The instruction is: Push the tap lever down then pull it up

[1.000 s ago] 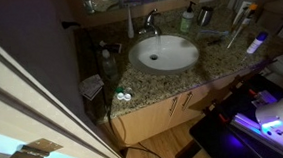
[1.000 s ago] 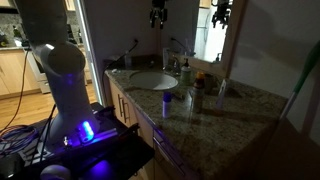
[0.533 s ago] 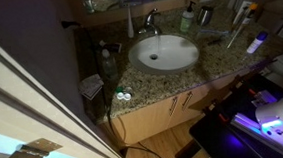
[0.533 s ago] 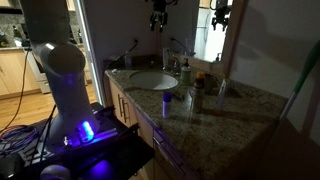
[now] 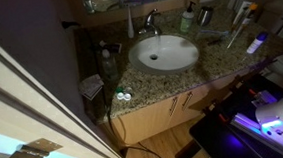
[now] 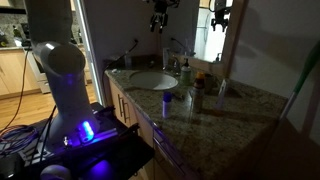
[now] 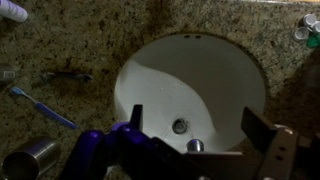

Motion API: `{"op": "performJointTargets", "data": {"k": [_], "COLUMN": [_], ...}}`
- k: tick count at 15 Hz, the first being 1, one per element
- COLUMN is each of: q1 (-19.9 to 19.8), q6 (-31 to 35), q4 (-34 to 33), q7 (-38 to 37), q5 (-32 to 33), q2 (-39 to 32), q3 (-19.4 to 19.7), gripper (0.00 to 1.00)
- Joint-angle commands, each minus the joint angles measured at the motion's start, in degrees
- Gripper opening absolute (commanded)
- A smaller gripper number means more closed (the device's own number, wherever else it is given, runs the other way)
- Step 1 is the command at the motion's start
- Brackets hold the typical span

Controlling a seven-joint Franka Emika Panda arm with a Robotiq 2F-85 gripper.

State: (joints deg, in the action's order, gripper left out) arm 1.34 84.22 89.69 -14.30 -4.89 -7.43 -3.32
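Note:
The white oval basin point(image 5: 164, 54) is set in a granite counter. The small chrome faucet point(image 5: 149, 26) stands behind it, with the tap lever point(image 5: 153, 15) on top. In an exterior view my gripper point(image 6: 159, 18) hangs high above the faucet point(image 6: 176, 50), well apart from it. In the wrist view I look straight down. My gripper point(image 7: 196, 116) is open and empty, with its fingers framing the basin point(image 7: 215, 75). The spout tip point(image 7: 195, 146) shows below it. The lever is hidden there by the gripper body.
A green bottle point(image 5: 187, 21) and a white stick point(image 5: 130, 24) flank the faucet. A clear bottle point(image 5: 104, 62) stands at the counter's end. A blue toothbrush point(image 7: 45, 108) and a metal cup point(image 7: 25, 163) lie beside the basin. A mirror point(image 6: 215, 30) backs the counter.
The gripper has shifted very slightly above the faucet. Nothing on the counter has moved.

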Motion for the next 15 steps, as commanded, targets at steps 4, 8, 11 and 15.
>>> {"op": "performJointTargets", "data": {"k": [4,8,11,15], "q1": [0.68,0.89,1.13,1.28], "q6": [-8.24,-7.50,-6.48,-5.49], "q4": [-7.68,-14.02,-21.63,-21.69], "q7": [0.24,0.61,0.15,-0.13], "q5": [0.66,-0.76,-1.22,-1.20], "q2": [-7.95,-19.45,-26.86,-27.86], "q3": [0.62,0.77,0.98,1.23], "gripper": [1.00,1.00,1.00,1.00]}}
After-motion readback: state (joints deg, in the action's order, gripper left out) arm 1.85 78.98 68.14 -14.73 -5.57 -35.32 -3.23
